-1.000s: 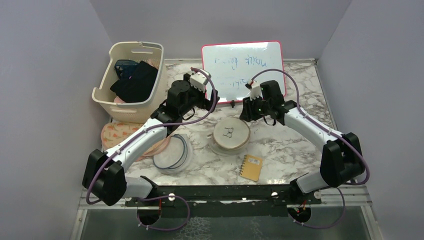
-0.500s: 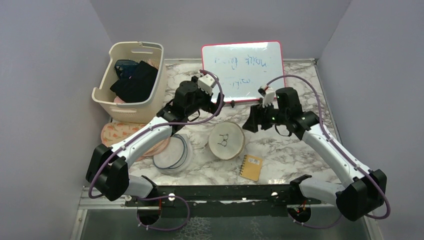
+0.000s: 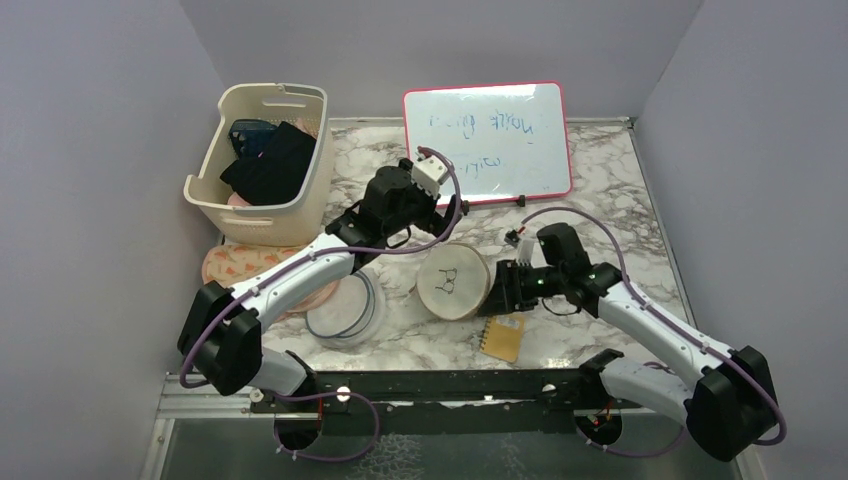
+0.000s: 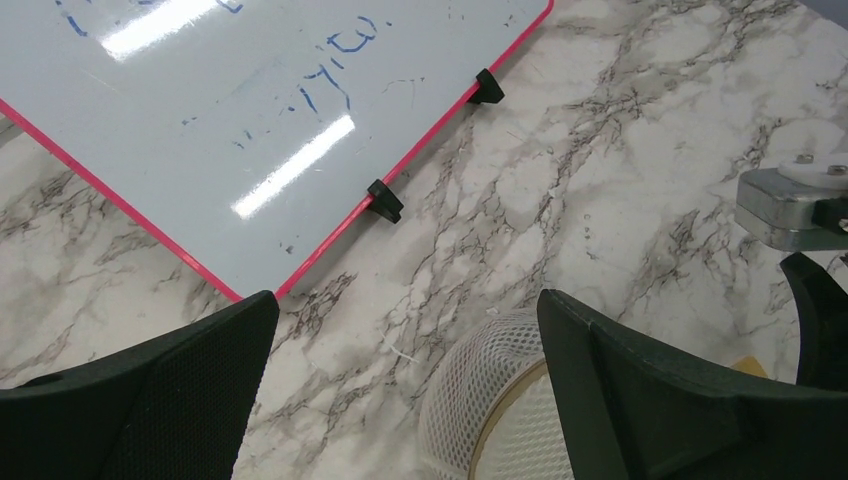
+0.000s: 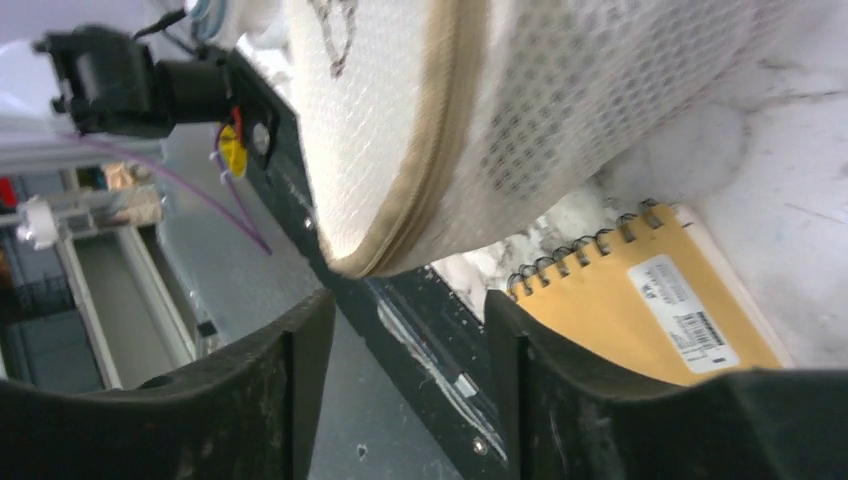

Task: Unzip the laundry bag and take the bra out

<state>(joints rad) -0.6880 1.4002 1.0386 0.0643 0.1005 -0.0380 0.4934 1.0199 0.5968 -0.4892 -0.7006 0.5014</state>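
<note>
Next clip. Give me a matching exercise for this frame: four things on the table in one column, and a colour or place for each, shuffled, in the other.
Things
1. laundry bag
2. spiral notebook
3. whiteboard
4. basket

Descriptions
A. red-framed, propped up at the far edge
B. cream, far left, with dark clothes inside
C. white mesh sides, tan face with a black icon
D. yellow cover with a barcode sticker, lying flat

Pairs: 1-C, 2-D, 3-A, 4-B
</note>
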